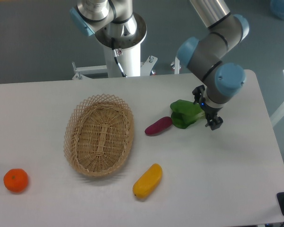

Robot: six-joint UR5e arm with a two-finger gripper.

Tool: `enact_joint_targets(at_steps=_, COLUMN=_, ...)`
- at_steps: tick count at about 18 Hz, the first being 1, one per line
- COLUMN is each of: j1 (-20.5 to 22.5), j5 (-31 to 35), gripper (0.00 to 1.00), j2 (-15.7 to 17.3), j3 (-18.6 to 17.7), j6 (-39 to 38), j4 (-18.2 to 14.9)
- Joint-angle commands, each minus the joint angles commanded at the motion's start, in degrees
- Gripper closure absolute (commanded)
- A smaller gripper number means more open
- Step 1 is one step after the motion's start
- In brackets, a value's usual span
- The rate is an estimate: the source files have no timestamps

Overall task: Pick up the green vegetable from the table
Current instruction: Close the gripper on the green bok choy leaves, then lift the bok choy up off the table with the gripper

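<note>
Camera view from the front shows the UR5e arm (213, 42) reaching in from the upper right, its silver upper link slanting down to a grey elbow with blue caps, then bending to a wrist with a large blue cap that hangs over the right part of the white tabletop (236, 179). The gripper (207, 111) points downward below that wrist, right at the stem end of the green vegetable (184, 114), which lies on the tabletop with its dark leaves toward the left. Its black fingers (214, 122) are partly hidden by the wrist, but I can tell that they are spread open, though not whether they touch the vegetable. Just left of the leaves lies a purple-red vegetable (158, 126). Further left sits a wicker basket (99, 135), with a yellow fruit (147, 181) near the front and an orange (15, 180) at the far left.
</note>
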Motion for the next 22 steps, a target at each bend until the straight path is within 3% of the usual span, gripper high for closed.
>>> enact_joint_targets(at_steps=2, j1=0.4, j5=0.0, gripper=0.00, j2=0.0, j3=-1.4, j6=1.5, j4=2.5)
enact_joint_targets(at_steps=7, j1=1.0, j5=0.0, gripper=0.00, j2=0.0, j3=-2.2, j6=1.7, j4=3.7)
enact_joint_targets(at_steps=11, j1=1.2, j5=0.0, gripper=0.00, j2=-0.1, j3=-5.9, j6=1.8, j4=11.6)
enact_joint_targets(at_steps=14, j1=1.2, j5=-0.1, gripper=0.00, j2=-0.1, j3=-5.8, j6=1.8, j4=11.9)
enact_joint_targets(at_steps=15, j1=1.2, j5=-0.1, gripper=0.05, j2=-0.1, j3=-5.8, j6=1.7, j4=12.0)
enact_joint_targets(at_steps=20, j1=1.3, j5=0.0, gripper=0.48, j2=0.0, j3=-4.9, j6=1.9, j4=11.8)
enact_joint_targets(at_steps=22, j1=1.3, j5=0.2, gripper=0.54, j2=0.1, j3=-4.0, j6=1.9, j4=11.5)
